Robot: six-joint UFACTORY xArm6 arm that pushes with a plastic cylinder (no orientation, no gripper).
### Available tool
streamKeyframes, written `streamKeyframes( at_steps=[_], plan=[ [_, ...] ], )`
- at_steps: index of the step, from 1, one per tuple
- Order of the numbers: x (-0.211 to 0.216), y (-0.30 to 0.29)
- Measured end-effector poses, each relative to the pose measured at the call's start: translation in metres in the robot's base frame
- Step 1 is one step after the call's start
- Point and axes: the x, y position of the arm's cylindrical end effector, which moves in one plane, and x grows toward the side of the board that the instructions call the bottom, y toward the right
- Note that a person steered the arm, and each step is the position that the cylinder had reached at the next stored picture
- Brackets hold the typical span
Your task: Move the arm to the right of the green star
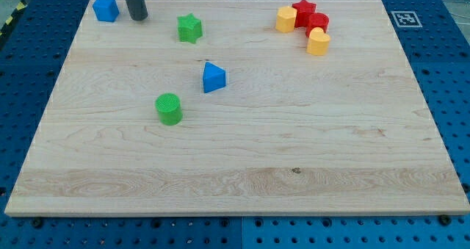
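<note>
Currently, camera view: my tip (138, 18) rests near the top-left corner of the pale wooden worktop (242, 168), just beside the blue cube-like block (106, 8) on that block's right. No hand on this rig, just a bare dark rod, so nothing to call wide, narrow or holding.

Green star-shaped block (189, 28) lies near the top edge, toward the left, apart from my tip. Key relation: the star sits to the view's right of my tip and slightly lower. My tip is therefore on the wrong side; the goal spot is the bare wood past the star's right flank.

Judgement: a straight rightward slide would likely strike the star and shove it. The path should skirt it, above or below, then settle beside it.

Others, well clear: blue triangular block (214, 77), green cylinder block (169, 108), and a red-and-yellow block cluster (305, 26) toward the top-right corner.
</note>
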Motion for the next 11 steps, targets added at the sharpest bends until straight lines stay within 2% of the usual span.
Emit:
streamKeyframes(
  at_steps=[2,4,6,7,11],
  plan=[
    [-0.013,0.009],
    [-0.017,0.069],
    [0.012,0.149],
    [0.023,0.17],
    [0.028,0.171]
  ],
)
